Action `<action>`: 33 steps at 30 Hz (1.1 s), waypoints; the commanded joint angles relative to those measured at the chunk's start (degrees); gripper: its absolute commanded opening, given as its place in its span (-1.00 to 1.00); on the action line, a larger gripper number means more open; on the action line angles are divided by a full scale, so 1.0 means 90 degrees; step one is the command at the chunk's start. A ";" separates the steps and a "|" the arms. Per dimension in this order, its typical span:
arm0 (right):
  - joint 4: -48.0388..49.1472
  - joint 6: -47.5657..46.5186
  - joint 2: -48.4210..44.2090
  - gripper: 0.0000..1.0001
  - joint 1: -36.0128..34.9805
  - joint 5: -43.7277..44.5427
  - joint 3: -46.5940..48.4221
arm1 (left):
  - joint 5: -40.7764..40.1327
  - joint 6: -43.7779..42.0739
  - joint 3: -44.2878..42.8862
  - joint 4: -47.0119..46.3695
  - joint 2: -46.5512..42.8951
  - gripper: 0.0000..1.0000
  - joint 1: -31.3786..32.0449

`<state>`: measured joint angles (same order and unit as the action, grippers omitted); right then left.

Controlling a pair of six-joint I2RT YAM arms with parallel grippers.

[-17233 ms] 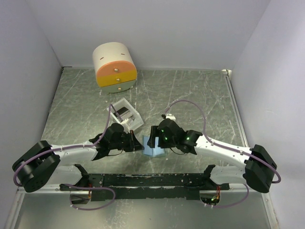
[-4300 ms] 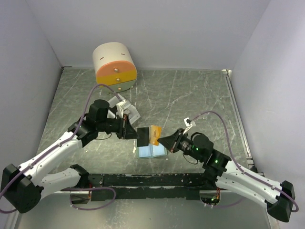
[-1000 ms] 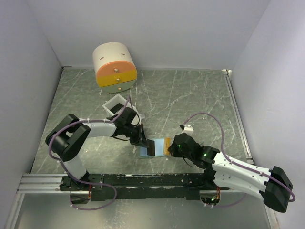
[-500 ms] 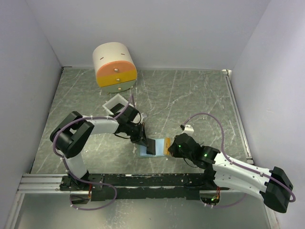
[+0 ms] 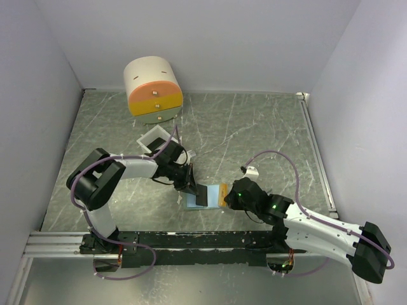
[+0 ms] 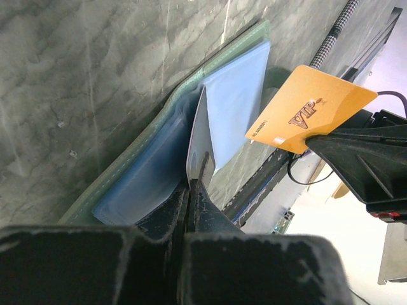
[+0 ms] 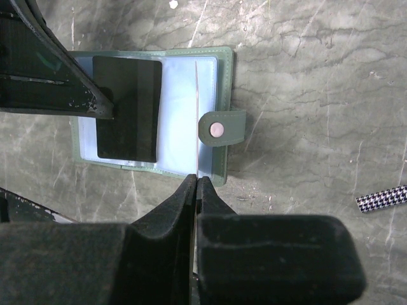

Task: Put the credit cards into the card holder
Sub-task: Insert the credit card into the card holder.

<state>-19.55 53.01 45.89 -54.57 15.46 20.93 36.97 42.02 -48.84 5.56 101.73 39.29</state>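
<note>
Two thin plastic cards up off the table (image 7: 305, 95), one per clamped grip. Left gripper (image 6: 193, 184) nipped shut on one edge of the dark card (image 7: 127, 108), holding it roughly face-down over the half of the open card holder (image 7: 175, 95) nearer the left arm. Right gripper (image 7: 196, 184) pinched tight on the orange card (image 6: 311, 105), carrying it on edge, seen from its own wrist as a mere hairline across the holder's other half, just beside the clasp (image 7: 219, 129). Same orange card, from the left wrist, tilted with its "VIP" face showing, apart from the dark one. Both judged light, stiff enough to keep shape yet springy, and glossy, so liable to swivel or slip between narrow pads; best taken by a short edge or corner, leaving the leading edge free for a pocket. Holder itself judged soft and slight: spread open on the table between the two arms, pale blue sleeves (image 6: 238, 95) upward, pinned by nothing visible, so likely to skate or buckle under a snagged card. Contact between either card and a sleeve: cannot tell; likewise the place of the pocket mouths. Neither card visibly seated inside. Calls for a shallow angle and a slow slide, perhaps with one tool steadying the holder during the other's feed.
</note>
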 commanded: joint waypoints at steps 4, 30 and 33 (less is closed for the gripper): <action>-0.0035 0.0090 -0.0037 -1.00 -0.0011 0.0081 -0.0107 | 0.0062 -0.0087 0.0156 0.0103 0.0111 -0.86 -0.0017; -0.0013 0.0301 -0.0123 -1.00 -0.0020 0.0318 -0.0093 | -0.0727 0.0994 0.0646 -0.0582 -0.0095 -0.86 0.0077; -0.0034 0.0313 -0.0134 -1.00 -0.0019 0.0306 -0.0112 | -0.0768 0.1077 0.0684 -0.0676 -0.0092 -0.86 0.0077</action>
<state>-19.62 55.09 45.50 -54.57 17.32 20.93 35.11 50.15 -44.29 0.16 100.82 39.35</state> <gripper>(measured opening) 0.007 0.068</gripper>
